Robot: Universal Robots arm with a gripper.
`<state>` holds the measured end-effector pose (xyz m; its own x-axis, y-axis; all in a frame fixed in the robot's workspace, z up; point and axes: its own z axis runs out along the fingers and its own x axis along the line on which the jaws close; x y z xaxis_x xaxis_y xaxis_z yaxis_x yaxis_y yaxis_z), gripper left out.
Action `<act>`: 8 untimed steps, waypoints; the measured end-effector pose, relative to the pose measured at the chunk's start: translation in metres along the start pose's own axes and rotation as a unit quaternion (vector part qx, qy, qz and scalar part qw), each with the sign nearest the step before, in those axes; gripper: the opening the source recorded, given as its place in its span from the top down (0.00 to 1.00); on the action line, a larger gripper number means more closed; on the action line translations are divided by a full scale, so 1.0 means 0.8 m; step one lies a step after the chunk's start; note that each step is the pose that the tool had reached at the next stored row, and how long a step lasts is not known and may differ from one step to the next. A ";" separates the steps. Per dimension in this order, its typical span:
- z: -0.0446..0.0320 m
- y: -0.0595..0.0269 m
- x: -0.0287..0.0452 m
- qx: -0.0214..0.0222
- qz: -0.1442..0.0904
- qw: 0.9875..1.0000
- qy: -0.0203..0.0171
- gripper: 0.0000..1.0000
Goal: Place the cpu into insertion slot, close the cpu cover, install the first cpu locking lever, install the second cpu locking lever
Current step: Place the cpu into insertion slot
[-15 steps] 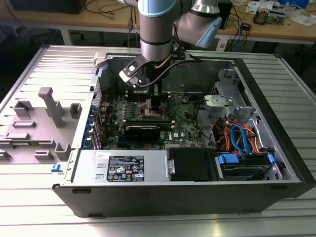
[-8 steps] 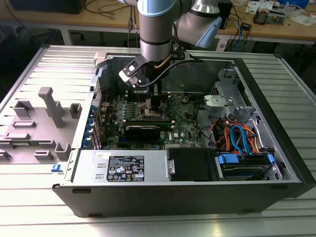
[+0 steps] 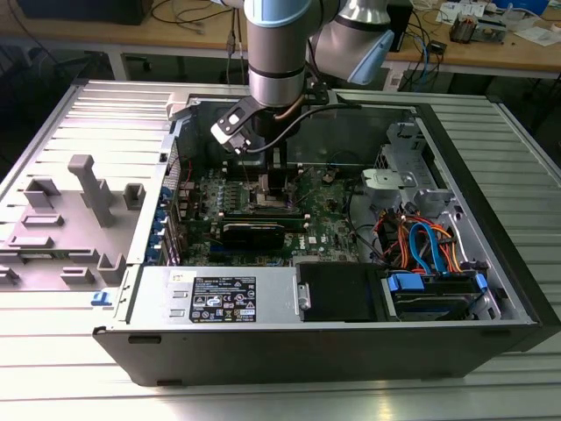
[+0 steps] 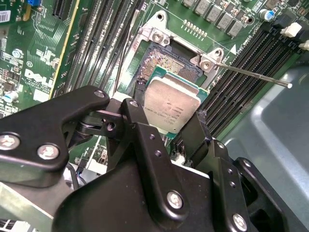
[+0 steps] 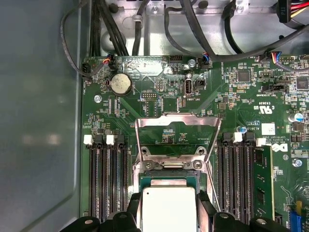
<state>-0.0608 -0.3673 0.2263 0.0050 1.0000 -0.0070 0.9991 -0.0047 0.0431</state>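
Fingers [image 4: 140, 130] of mine are clenched on the cpu [image 4: 171, 104], one pressing each of two opposite edges, its silvery top facing up. In the second wrist view I see what lies beneath it: the insertion slot [image 4: 166, 63], its dark pin field bare on the far side, with the chip overlapping the nearer part. Whether the chip touches the slot, I cannot tell. That view also shows a thin locking lever [image 4: 251, 75] sticking out free across the memory slots [image 4: 260, 50]. The first wrist view shows instead the cpu cover [image 5: 176, 123], swung up off the slot and standing just beyond the chip's far edge, with memory slots close on both sides. The exterior view shows my arm [image 3: 276, 79] reaching down into the open case [image 3: 351, 342] on the ribbed bench [image 3: 263, 395]. The case walls stand well apart from the arm.
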 end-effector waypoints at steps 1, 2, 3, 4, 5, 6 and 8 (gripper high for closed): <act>-0.0001 0.000 0.0000 0.000 0.000 1.000 0.000 0.45; 0.0013 0.000 0.0002 0.000 0.000 1.000 0.000 0.45; 0.0024 0.000 0.0000 0.000 0.000 1.000 -0.001 0.45; -0.0013 0.000 0.0000 0.000 0.000 1.000 -0.001 0.45; -0.0027 0.000 0.0000 0.000 0.000 1.000 -0.001 0.45; -0.0028 0.000 -0.0001 0.000 0.000 1.000 -0.002 0.45; -0.0028 0.000 -0.0013 0.000 0.000 1.000 -0.002 0.45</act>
<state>-0.0610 -0.3683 0.2285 0.0054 0.9999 -0.0114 0.9991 -0.0049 0.0433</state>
